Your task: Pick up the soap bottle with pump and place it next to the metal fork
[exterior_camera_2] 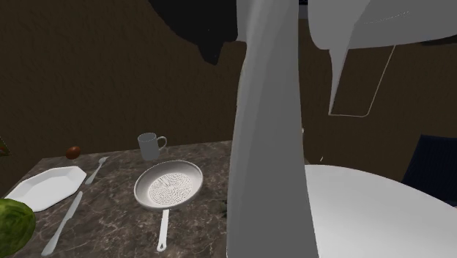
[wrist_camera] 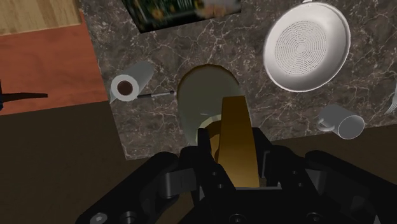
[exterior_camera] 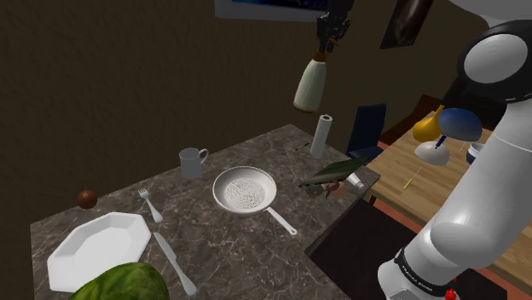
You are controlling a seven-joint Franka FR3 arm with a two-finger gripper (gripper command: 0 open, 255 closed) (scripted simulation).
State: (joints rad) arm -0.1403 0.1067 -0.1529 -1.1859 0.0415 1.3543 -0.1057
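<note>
Wrist view: the black fingers point(wrist_camera: 205, 151) are clamped on the golden pump top of the soap bottle point(wrist_camera: 200, 95), and its pale body hangs below them over the marbled worktop point(wrist_camera: 254, 102). In the shoulder view the bottle hangs high above the worktop's far end, where the paper roll point(exterior_camera: 320, 135) stands. It is well apart from the fork point(exterior_camera: 148, 203), which lies toward the other end between the white plate point(exterior_camera: 89, 247) and the pan point(exterior_camera: 245, 189), with a knife point(exterior_camera: 175, 262) near it.

The likeliest trouble is the grip. Only the narrow pump head is held, with the heavier body dangling beneath, so a quick swing across could set the bottle rocking or let it slip out. A drop from this height would probably land on the pan or the mug point(exterior_camera: 193, 162), since both seem to lie along the way. The spot beside the fork looks tight, so a careless descent might knock the fork, the knife or the plate's rim.

The bottle's long axis is close to upright but leans. The pump end points up and toward the shoulder view's right, and the base points down and to the left. If it is set down at that lean, it may touch on one edge and tip over when released.
</note>
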